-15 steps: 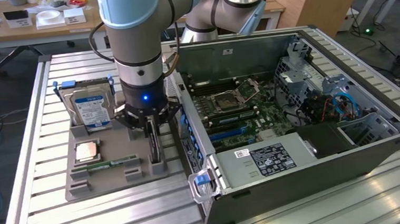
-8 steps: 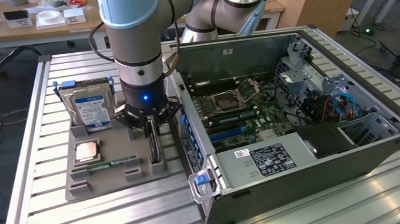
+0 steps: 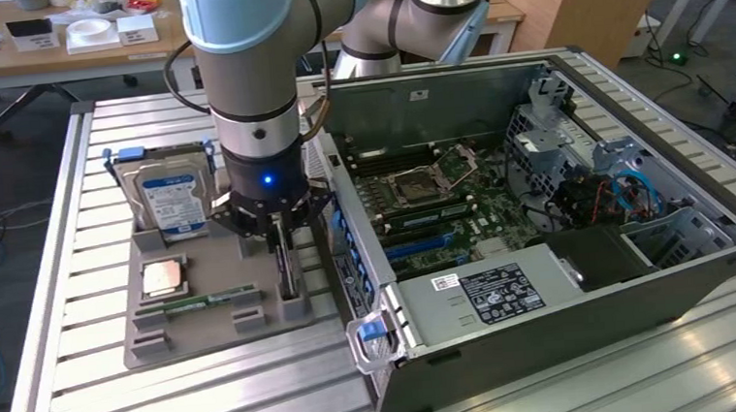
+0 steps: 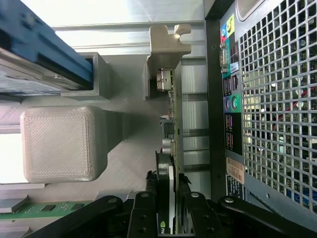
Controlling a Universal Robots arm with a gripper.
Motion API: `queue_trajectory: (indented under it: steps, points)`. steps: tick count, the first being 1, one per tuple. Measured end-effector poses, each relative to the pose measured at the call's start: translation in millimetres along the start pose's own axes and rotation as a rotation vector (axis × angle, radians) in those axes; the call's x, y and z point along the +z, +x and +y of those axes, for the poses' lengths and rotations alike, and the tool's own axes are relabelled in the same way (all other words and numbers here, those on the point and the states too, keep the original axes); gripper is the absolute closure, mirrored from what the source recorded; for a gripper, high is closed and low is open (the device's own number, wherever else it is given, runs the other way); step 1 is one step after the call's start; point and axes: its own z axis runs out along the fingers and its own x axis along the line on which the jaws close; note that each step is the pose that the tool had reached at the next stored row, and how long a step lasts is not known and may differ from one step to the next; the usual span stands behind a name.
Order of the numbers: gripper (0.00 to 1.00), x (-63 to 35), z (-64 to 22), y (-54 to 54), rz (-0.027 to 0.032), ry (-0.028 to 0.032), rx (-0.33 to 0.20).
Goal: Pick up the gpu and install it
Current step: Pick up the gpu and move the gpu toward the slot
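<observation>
Claw point(image 3: 280, 246) first: in the exterior view it stands straight down over the gray tray point(image 3: 158, 352) on the table point(image 3: 161, 405), its tips lowered onto the graphics card point(image 3: 287, 275). The card stands on edge in a slot on the side of the tray just beside the open computer case point(image 3: 547, 349). On the same tray, toward the exterior view's left, are a hard drive point(image 3: 170, 200) and a green memory stick point(image 3: 212, 299), both apart from the claw.

In the wrist view the claw point(image 4: 168, 181) looks clamped on the graphics card point(image 4: 174, 124) — one of its fingers point(image 4: 153, 186) lies against each flat face, near the end away from the metal bracket point(image 4: 166, 49). The case's perforated back panel point(image 4: 277, 99) runs close alongside, and a gray block point(image 4: 59, 144) of the tray sits on the other side.

As a judgement, the card is light and stiff but fragile — a thin board with bare parts and a fan housing. Its smooth faces could slip, so a hold across the housing, square to the board and clear of the connector edge, seems soundest.
</observation>
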Motion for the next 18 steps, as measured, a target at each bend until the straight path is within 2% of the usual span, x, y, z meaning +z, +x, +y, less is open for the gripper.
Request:
queue_trajectory:
  steps: [5,11,18]
  points:
    - [0.73,0.0,0.0,0.0,0.0001,0.0000,-0.001]
    - [0.73,0.2,0.0,0.0,0.0015,-0.0006,-0.029]
    - [0.73,-1.5,0.1,-0.1,0.0011,-0.0015,-0.030]
